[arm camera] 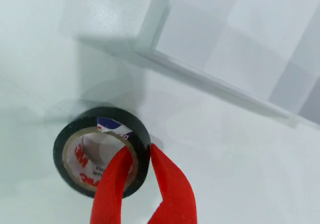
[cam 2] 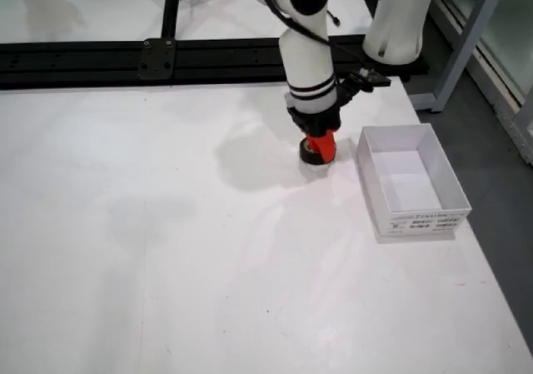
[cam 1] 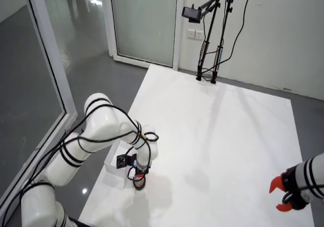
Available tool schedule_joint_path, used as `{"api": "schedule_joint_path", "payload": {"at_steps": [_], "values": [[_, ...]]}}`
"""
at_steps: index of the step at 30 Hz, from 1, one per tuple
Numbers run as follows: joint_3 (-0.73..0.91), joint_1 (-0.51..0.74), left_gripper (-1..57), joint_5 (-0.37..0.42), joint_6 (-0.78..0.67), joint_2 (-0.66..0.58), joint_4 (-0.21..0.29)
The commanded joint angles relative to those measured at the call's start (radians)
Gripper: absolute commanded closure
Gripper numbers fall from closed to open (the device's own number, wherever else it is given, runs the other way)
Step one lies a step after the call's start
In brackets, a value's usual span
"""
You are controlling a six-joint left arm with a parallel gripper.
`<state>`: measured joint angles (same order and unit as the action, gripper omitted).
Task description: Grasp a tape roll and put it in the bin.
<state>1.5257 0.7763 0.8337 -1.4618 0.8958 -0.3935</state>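
Observation:
A black tape roll [arm camera: 107,115] with a cardboard core lies on the white table, close under the wrist camera. My red gripper [arm camera: 140,150] straddles its right wall, one finger [arm camera: 117,176] inside the hole and the other outside, pinched shut on it. In the front view the gripper [cam 2: 323,147] points straight down on the roll [cam 2: 309,152], just left of the white bin [cam 2: 412,224]. The bin's near wall [arm camera: 210,82] runs diagonally behind the roll in the wrist view. From overhead the gripper [cam 1: 139,181] sits beside the bin [cam 1: 112,162].
A second white arm with a red gripper [cam 1: 281,194] hangs at the table's right edge in the overhead view. A black rail [cam 2: 125,57] runs along the back of the table. The table's edge [cam 2: 491,274] passes just right of the bin.

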Motion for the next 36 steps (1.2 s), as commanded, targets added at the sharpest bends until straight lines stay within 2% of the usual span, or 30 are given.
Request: {"api": "schedule_joint_path", "payload": {"at_steps": [1,10,18,36], "values": [[-0.001,0.02,57.0,0.096,0.005,-0.129,0.007],[-0.001,0.014,57.0,0.185,0.014,-0.256,-0.002],[-0.001,-0.043,57.0,0.257,0.035,-0.367,-0.002],[-0.001,-0.25,57.1,0.3,0.044,-0.428,0.012]]}}
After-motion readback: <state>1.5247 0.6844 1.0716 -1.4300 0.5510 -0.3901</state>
